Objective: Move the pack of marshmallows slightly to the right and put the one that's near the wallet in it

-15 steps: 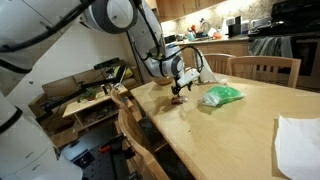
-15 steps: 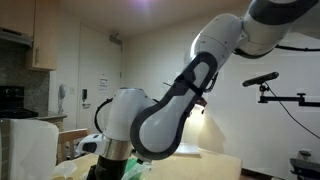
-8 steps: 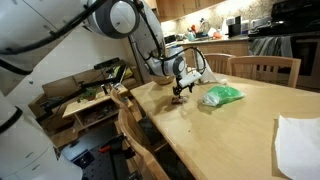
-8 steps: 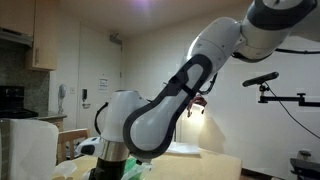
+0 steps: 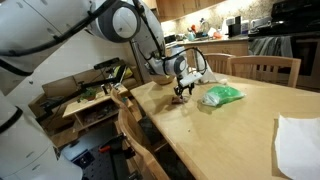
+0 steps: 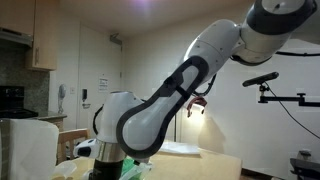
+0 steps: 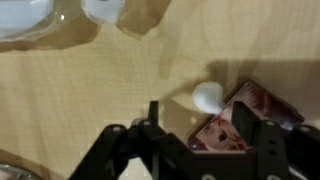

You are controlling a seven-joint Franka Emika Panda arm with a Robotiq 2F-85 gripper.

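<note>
White marshmallow (image 7: 207, 96) lies right beside the wallet (image 7: 248, 125), not picked up yet, with the gripper (image 7: 198, 112) wide apart and empty above the wallet's edge, and the pack (image 5: 222, 95) near the wallet waiting for it.

An exterior view looks across the table (image 5: 240, 120) from afar. An exterior view sits close behind the arm (image 6: 160, 110). The wrist view looks down past the claw (image 7: 200, 118), close to the table.

Home kitchen: wooden dining table (image 5: 230, 125), chairs (image 5: 265, 68), cabinets (image 5: 190, 8), cluttered counter (image 5: 225, 30), stove (image 6: 12, 100).
</note>
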